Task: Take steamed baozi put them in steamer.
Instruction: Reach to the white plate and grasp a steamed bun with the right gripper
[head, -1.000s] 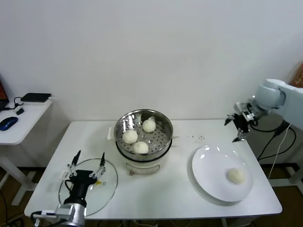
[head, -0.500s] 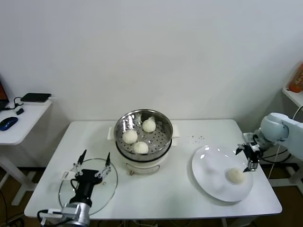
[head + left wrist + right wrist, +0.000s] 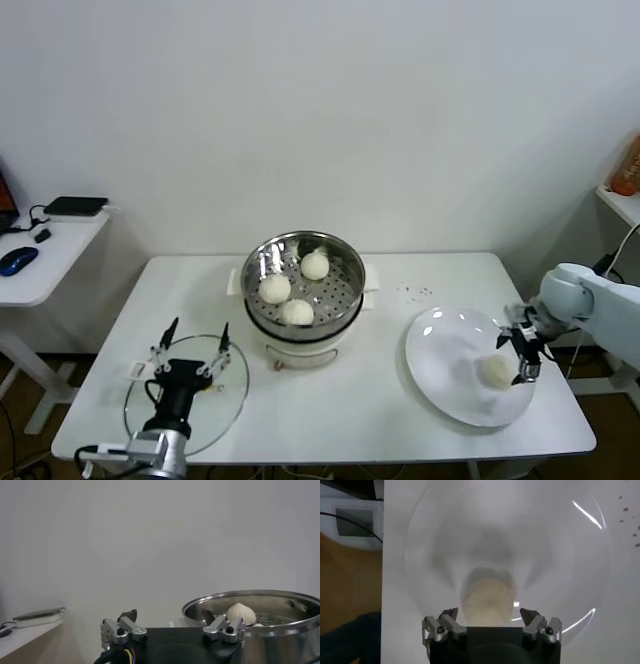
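head view: steamer [image 3: 345,300] holds three baozi [image 3: 275,288]; plate [image 3: 440,372] one.

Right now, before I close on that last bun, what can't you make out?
- Contact: the right gripper straddles the bun on the plate; its own body hides the bun's near side in the right wrist view.
- Steamer: the wall cuts off part of the buns in the left wrist view.
- Left gripper hovers over the glass lid.
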You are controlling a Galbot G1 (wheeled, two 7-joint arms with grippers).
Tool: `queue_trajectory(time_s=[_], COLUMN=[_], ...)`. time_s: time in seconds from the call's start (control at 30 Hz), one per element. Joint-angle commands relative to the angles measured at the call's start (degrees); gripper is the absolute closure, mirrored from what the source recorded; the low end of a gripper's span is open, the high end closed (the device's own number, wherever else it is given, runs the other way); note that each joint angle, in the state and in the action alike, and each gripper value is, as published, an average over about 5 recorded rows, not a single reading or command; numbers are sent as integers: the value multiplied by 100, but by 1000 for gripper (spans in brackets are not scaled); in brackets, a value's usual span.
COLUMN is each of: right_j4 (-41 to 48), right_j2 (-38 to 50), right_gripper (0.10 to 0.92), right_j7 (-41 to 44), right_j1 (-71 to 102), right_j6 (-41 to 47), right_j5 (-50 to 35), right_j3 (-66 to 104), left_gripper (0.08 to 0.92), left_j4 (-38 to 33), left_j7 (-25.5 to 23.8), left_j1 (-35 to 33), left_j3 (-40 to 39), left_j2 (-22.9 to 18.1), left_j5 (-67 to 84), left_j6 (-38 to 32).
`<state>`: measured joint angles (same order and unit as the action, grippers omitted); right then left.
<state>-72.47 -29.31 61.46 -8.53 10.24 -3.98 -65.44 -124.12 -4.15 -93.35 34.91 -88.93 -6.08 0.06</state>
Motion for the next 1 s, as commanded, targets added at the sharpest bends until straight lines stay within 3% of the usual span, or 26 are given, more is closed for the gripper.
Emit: queue_trajectory(time_s=[0.03, 0.67, 1.0], right_j4=[266, 407, 440], right_j2=[-218, -303, -353], right_gripper=[203, 207, 378], right_j7=[-36, 46, 41], right_j1=[461, 499, 496], right_j6=[-4, -59, -65], right_j5=[102, 165, 137], right_j3=[338, 398, 461], left_gripper=[177, 177, 177], left_j4=[14, 45, 40], left_j7=[0, 3, 4], left_j1=[6, 37, 51], left_j3=[11, 47, 47], left_j2=[-2, -3, -3], left_j5=[-12, -12, -16], left_j6=[2, 12, 22])
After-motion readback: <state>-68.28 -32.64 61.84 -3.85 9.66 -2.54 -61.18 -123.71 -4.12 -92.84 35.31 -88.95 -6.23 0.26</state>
